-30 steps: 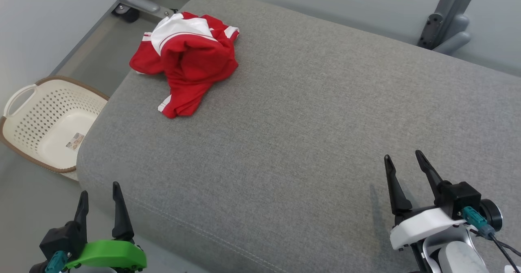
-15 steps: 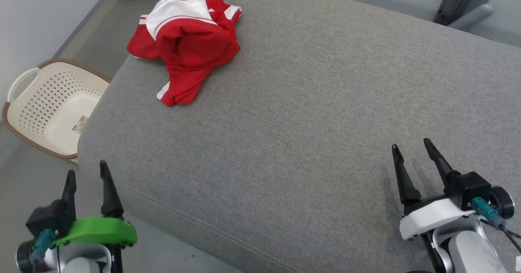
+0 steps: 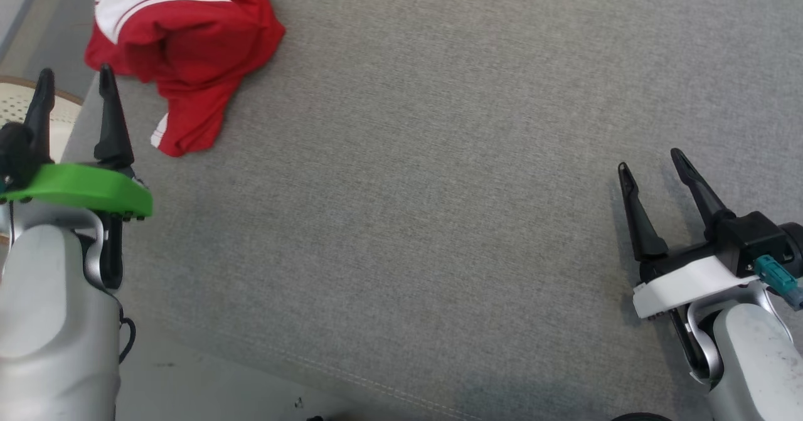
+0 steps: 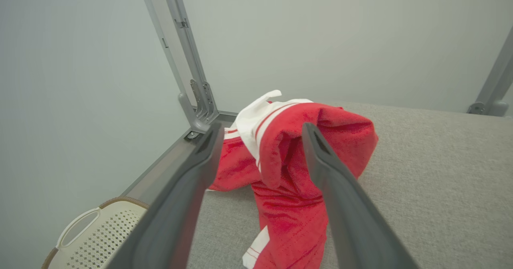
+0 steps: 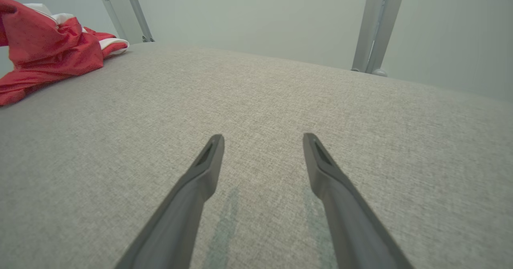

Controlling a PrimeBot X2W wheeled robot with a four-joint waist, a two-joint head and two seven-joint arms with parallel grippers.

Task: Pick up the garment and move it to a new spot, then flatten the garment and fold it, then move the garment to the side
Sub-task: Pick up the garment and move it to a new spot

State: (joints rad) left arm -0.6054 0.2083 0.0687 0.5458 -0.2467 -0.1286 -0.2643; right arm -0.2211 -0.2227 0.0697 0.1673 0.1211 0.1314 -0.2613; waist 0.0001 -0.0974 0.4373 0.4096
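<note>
Gaping empty like the right gripper (image 3: 649,160), the left gripper (image 3: 74,73) faced the bunched garment (image 3: 188,44); a shallow pinch risked sliding it off the cushion (image 3: 439,189)

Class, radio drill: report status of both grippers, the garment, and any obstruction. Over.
Left gripper open, empty, aimed at garment. Right gripper open, empty, over bare cushion. Garment crumpled at cushion's far-left corner, not gripped. No obstruction seen.

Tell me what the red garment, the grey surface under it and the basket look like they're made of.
Red garment: likely a slightly shiny synthetic knit, going by its sheen and soft folds, with white trim.
Grey surface: woven heathered upholstery fabric, matte, with a stitched seam.
Basket: probably moulded cream plastic, with perforated walls and a brown rim.
</note>
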